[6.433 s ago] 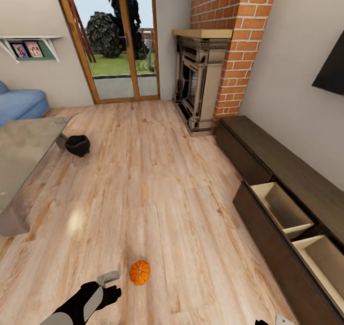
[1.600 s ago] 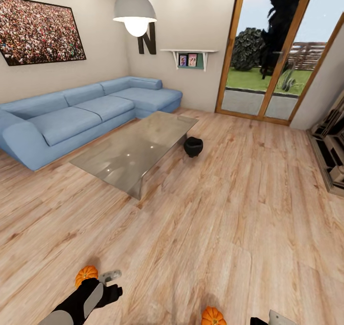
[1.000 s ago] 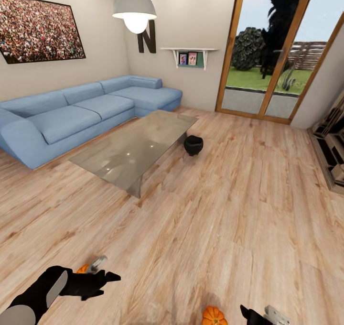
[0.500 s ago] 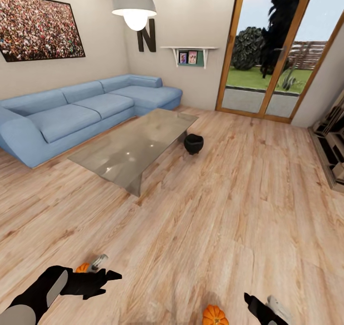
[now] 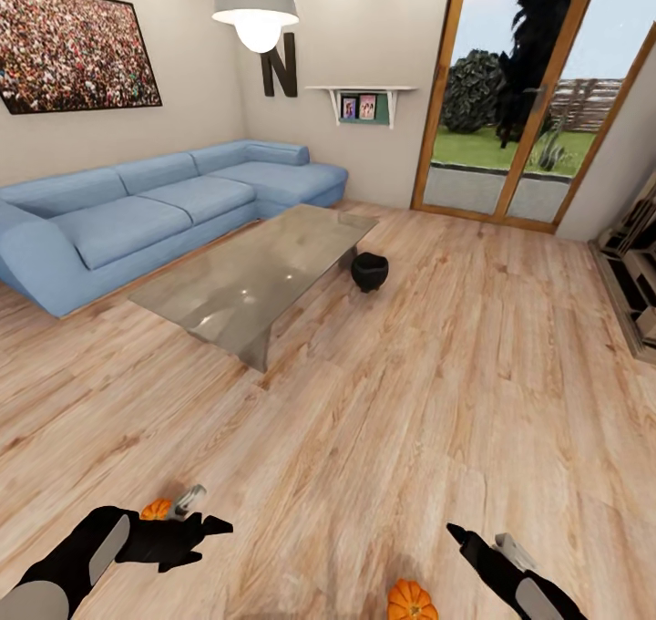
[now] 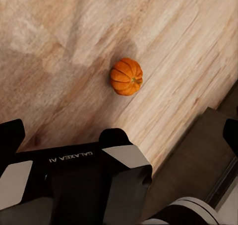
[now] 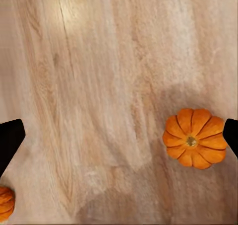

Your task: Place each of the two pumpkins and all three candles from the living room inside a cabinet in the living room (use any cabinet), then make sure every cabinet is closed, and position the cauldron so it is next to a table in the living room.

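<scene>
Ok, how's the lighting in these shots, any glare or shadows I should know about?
Head view: the lit pendant lamp is bright, and the table carries soft pale reflections, with sharp detail throughout. Left wrist view: a dim shadow lies on the floor beside the pumpkin. Right wrist view: a pale sheen streaks the planks near a pumpkin, with a grey shadow around it.

Left pumpkin [image 5: 156,510] half hidden behind left gripper [image 5: 202,511]. Second pumpkin [image 5: 410,601] cut by head view's bottom edge. Right gripper [image 5: 478,540] jaws open. Fireplace [image 5: 638,287] cut at right edge. Shelf photos [image 5: 358,108] too small to read.
</scene>
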{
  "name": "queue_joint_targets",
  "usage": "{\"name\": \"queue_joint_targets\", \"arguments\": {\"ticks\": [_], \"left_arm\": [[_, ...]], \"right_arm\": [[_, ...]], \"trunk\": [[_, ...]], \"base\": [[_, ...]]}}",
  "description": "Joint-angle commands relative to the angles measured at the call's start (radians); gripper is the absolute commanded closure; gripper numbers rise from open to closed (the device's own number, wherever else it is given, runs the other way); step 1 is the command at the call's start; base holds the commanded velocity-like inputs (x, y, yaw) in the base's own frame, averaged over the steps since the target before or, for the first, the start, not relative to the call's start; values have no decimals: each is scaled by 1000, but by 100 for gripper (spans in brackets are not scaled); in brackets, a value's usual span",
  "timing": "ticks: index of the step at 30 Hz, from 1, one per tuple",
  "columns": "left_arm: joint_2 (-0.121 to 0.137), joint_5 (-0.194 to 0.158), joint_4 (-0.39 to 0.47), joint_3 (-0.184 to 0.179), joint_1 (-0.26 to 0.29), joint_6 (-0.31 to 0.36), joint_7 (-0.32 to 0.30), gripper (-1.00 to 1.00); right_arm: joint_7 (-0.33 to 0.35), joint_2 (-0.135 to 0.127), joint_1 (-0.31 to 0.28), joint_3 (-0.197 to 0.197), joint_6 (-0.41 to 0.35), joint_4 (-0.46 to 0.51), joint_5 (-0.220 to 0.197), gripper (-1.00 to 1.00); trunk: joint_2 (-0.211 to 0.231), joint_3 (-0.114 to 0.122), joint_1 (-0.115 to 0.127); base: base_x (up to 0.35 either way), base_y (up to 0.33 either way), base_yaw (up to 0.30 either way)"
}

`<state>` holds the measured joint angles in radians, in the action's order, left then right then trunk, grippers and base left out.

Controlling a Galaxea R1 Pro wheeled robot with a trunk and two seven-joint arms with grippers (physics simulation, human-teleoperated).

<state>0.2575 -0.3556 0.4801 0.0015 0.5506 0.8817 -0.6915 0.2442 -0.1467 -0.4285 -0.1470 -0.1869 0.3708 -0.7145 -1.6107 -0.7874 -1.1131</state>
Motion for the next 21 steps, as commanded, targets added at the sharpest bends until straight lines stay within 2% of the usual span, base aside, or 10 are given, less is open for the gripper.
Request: {"name": "queue_joint_targets", "arguments": {"ticks": [1,3,7,21], "left_arm": [[0,0,0,0,0,2,-1,-100],[0,0,0,0,0,5,-1,-100],[0,0,0,0,0,6,-2,-100],[-1,-2,0,2,0,11,-3,-100]], "right_arm": [[16,0,0,-9,-5,-1,-14,-100],[66,-2,-1,-38,-16,-1,-61,-100],[107,-7,0,-56,-22,0,-91,-100],[114,-11,3,-64,12,0,-100,-100]], "trunk": [[-7,-3,-4],[-21,-10,-12],[-49,-22,-27],[-147,-66,-81]], "base": [[0,0,0],[0,0,0],[0,0,0],[0,0,0]]}}
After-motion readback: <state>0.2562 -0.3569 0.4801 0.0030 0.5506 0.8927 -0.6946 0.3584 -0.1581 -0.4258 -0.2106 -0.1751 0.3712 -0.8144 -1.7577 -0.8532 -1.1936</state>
